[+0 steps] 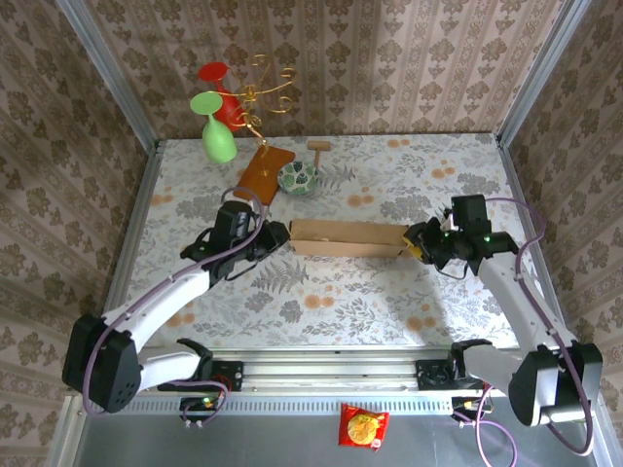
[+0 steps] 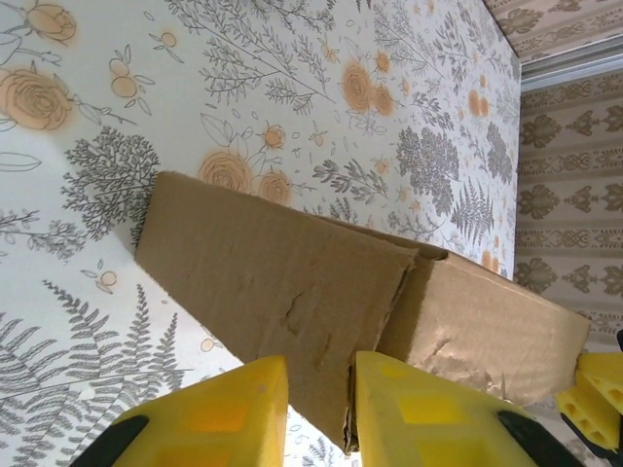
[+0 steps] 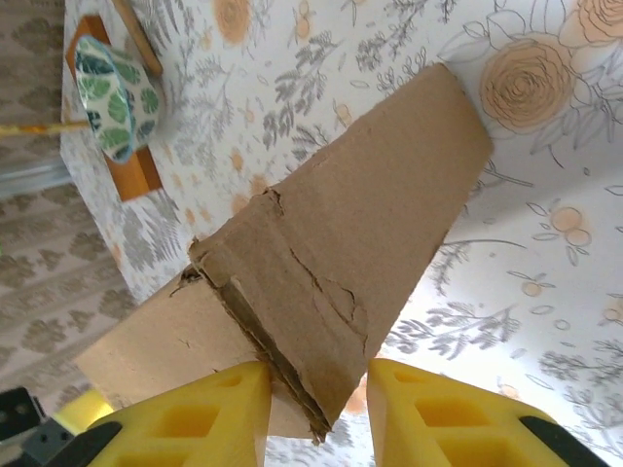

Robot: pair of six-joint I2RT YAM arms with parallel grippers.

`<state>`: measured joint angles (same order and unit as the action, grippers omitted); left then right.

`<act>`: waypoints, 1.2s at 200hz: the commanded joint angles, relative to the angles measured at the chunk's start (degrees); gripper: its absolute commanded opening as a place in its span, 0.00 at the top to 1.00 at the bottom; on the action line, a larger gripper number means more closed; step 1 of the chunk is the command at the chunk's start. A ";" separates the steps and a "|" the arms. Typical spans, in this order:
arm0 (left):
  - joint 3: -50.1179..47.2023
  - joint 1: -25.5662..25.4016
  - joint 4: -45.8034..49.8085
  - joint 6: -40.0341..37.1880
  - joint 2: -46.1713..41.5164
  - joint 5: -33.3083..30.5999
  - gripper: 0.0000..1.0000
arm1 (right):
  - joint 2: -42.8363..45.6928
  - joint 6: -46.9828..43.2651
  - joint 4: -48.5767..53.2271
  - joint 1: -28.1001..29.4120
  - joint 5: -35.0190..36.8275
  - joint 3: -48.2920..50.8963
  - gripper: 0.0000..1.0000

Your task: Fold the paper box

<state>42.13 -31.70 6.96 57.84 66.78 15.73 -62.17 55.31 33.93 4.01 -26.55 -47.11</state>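
A: The left gripper first. Its yellow fingers stand a narrow way apart, with the torn corner of an end flap between them. The flap's edge lies against one finger. Whether the other presses it, I cannot tell.

B: And the right gripper?

A: Its jaws straddle the layered edge at the other end, but tablecloth shows between the cardboard and one finger. I'd call that loosely bracketing, not clamped.

B: Where does the paper box sit?

A: Mid-table, lying long from left to right, with the left gripper at its left end and the right gripper at its right end. From above it reads as a tall, narrow, partly closed shape, not a flat sheet.

B: So which step is this?

A: Judging by that, the long sides are folded over and the work is on the ends. Both end flaps look creased and ragged, not tucked square.

B: Next move?

A: Probably each side needs a firm hold on its flap, then both push inward together so the box doesn't slide along the floral table. Uneven pressure could skew it toward the patterned bowl and wooden board, which sit near its far left corner.
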 commanded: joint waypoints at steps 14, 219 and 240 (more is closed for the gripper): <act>-5.46 -1.50 -0.99 -0.56 -1.24 -1.75 0.73 | 3.55 -6.28 9.72 2.84 3.72 6.75 0.63; -26.32 18.38 -8.99 -58.09 -32.42 -39.92 0.00 | 12.15 -41.84 -42.68 2.47 54.87 26.54 0.00; -35.38 24.53 -19.86 -57.69 -35.97 -34.53 0.00 | 7.01 -45.54 -50.02 2.54 50.69 29.90 0.00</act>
<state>13.56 -12.58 7.57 9.06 34.44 -23.55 -51.90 18.72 2.20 6.63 25.04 -19.16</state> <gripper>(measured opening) 0.999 0.999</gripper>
